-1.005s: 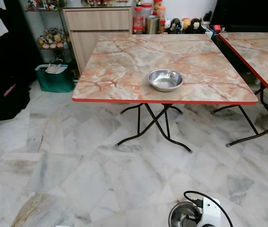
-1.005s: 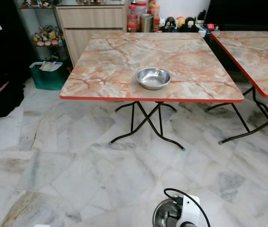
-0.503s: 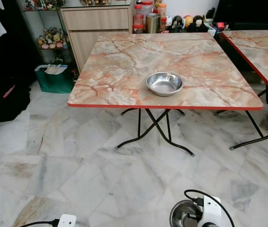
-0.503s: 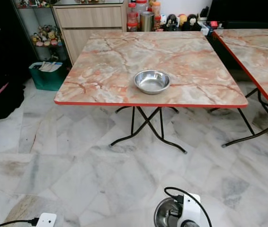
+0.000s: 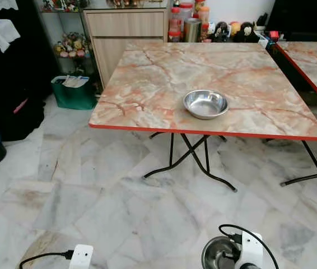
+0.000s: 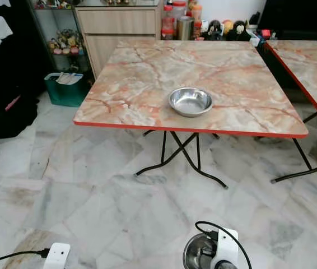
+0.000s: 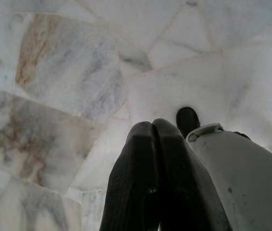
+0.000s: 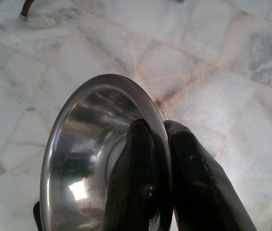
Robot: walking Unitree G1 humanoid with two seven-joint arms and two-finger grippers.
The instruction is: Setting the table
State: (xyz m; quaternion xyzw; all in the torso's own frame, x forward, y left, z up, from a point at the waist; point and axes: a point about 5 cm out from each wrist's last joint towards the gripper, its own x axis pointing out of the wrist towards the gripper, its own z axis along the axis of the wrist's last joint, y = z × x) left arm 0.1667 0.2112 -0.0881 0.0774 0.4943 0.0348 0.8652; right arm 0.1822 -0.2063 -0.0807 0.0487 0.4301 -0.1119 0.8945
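Right tool (image 8: 156, 132) clamped on steel bowl (image 8: 85, 149) rim | left tool (image 7: 153, 132) together

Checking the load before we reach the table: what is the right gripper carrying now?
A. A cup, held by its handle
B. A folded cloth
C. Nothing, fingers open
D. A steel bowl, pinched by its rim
D: in the right wrist view the right gripper has its fingers shut on the rim of a steel bowl, one inside and one outside.
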